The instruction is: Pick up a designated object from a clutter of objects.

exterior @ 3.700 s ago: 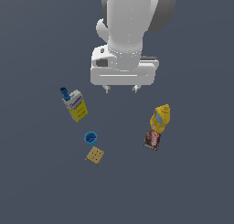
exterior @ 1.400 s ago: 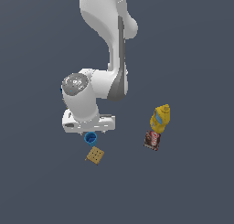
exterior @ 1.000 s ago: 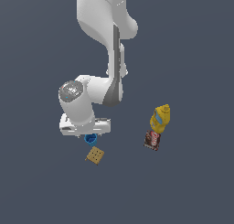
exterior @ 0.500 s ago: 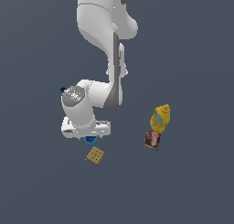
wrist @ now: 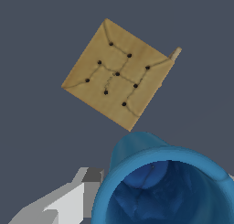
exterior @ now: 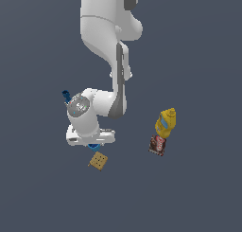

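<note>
Arm (exterior: 101, 51), glossy white and rounded, bends low over the smooth bright-blue round cup (wrist: 167, 184), which stands mouth-up with its axis vertical, just beside the flat tan square cracker (wrist: 118, 73) pricked with dark holes. One grey finger (wrist: 68, 202) of the gripper (exterior: 93, 142) lies against the cup's outer wall; how wide the jaws stand I cannot tell.

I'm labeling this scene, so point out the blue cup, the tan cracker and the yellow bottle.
blue cup (wrist: 169, 191), wrist view, inside of the bowl.
tan cracker (wrist: 118, 74), wrist view, center of its face.
yellow bottle (exterior: 166, 122), exterior view, its body.
</note>
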Motion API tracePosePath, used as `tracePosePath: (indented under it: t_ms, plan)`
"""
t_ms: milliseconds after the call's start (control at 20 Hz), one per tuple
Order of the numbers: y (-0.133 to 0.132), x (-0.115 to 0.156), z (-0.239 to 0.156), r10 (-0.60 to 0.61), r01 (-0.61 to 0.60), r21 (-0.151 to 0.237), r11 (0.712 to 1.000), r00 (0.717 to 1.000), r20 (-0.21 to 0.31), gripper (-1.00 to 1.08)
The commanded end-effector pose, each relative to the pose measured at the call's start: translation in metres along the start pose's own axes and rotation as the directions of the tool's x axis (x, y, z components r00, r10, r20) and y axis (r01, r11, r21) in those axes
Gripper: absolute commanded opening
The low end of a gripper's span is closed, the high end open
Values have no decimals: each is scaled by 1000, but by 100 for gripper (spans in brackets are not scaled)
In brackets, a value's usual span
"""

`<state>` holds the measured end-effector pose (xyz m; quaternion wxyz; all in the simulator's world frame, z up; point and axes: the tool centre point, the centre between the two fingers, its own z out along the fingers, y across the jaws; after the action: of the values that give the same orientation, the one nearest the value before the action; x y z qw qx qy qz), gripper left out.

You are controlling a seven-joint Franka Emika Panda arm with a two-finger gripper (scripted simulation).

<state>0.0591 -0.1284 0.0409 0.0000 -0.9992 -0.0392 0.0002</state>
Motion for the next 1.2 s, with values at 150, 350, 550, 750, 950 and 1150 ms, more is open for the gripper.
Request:
tracePosePath:
  t_ms: [150, 350, 550, 750, 950, 1150]
  plan:
    - [0, 0, 1, 0, 0, 0, 1000, 1000, 0, -100]
    - [0, 0, 1, 0, 0, 0, 1000, 1000, 0, -100]
    - [-2, 1, -2, 0, 0, 0, 1000, 1000, -1, -100]
    - [-12, 2, -13, 0, 0, 0, 1000, 1000, -1, -100]
    - [-31, 6, -33, 0, 0, 0, 1000, 1000, -1, -100]
    - [-58, 11, -63, 0, 0, -1, 1000, 1000, -1, -100]
